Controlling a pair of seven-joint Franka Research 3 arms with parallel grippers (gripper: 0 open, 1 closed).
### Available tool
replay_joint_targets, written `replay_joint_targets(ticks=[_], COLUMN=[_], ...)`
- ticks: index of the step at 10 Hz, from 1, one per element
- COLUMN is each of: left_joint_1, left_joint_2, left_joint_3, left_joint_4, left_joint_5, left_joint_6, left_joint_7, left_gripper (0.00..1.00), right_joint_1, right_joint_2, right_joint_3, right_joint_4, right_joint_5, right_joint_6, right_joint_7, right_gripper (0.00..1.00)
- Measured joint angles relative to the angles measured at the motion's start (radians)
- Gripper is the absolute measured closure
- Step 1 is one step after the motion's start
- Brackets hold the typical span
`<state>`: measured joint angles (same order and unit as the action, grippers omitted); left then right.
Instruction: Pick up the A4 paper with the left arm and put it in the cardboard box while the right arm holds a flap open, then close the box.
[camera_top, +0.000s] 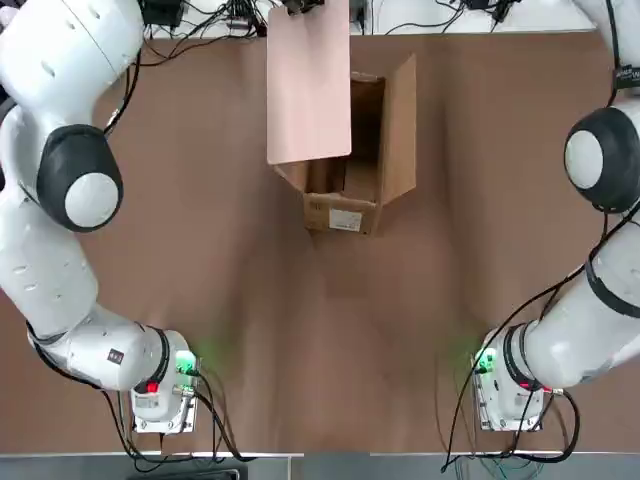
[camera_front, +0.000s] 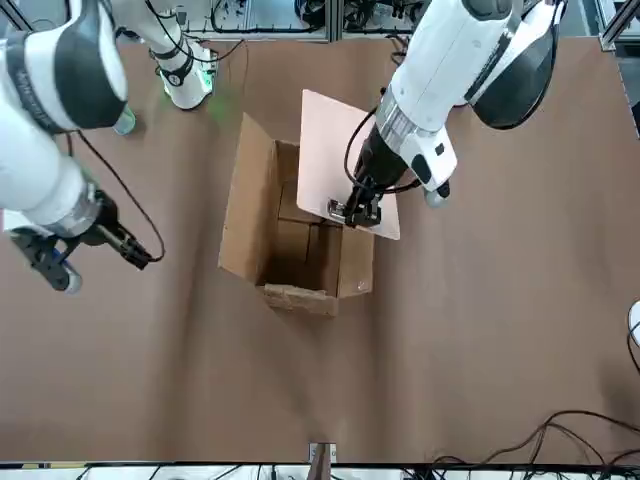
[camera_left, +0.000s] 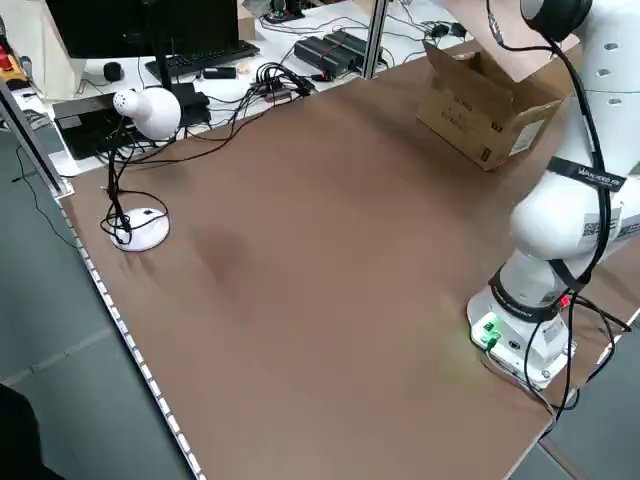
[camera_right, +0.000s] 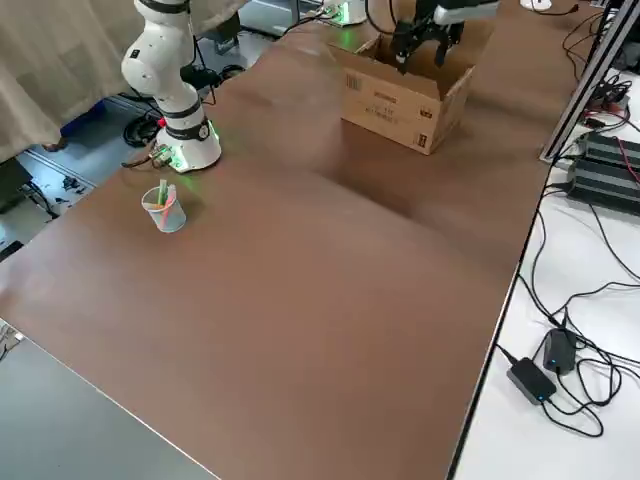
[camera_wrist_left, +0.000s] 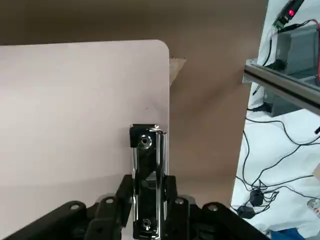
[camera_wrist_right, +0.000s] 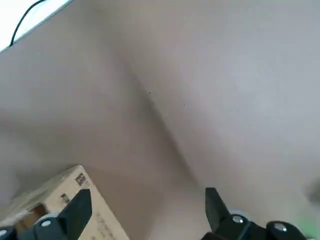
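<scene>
Top view: you have two arms and one cardboard box; one clipboard lies over the box's left part, above its opening. Front view: your left gripper reaches down over the box, the clipboard flat beneath its wrist; your right gripper hangs well apart from the box, on its right side. Left side view: one monitor beyond the box. Right side view: one cup, nearer the robot than the box. Left wrist view: fingers clamped on one metal clip. Right wrist view: fingers wide apart, nothing between.
</scene>
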<state>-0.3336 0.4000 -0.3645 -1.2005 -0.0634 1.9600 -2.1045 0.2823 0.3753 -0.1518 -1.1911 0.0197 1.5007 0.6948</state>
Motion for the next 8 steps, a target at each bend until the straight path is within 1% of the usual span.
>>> replay_joint_targets(ticks=[3,5,6,8], left_joint_1=[-0.041,-0.089,-0.116,-0.172], left_joint_2=[0.048,0.082,0.103,0.133], left_joint_3=[0.013,0.069,0.108,0.175], left_joint_4=[0.000,0.000,0.000,0.000], left_joint_5=[0.000,0.000,0.000,-0.001], left_joint_6=[0.072,0.110,0.136,0.180], left_joint_7=[-0.002,-0.006,-0.006,-0.006], left_gripper=[0.69,0.69,0.69,0.69], right_joint_1=[-0.125,-0.208,-0.230,-0.239], right_joint_2=[0.000,-0.001,-0.001,-0.002], right_joint_3=[0.000,0.000,0.000,0.001], right_joint_4=[-0.005,-0.005,-0.005,-0.005], right_joint_5=[0.024,0.043,0.048,0.049], right_joint_6=[-0.047,-0.077,-0.082,-0.105], right_joint_7=[-0.259,-0.394,-0.429,-0.495], right_gripper=[0.00,0.00,0.00,0.00])
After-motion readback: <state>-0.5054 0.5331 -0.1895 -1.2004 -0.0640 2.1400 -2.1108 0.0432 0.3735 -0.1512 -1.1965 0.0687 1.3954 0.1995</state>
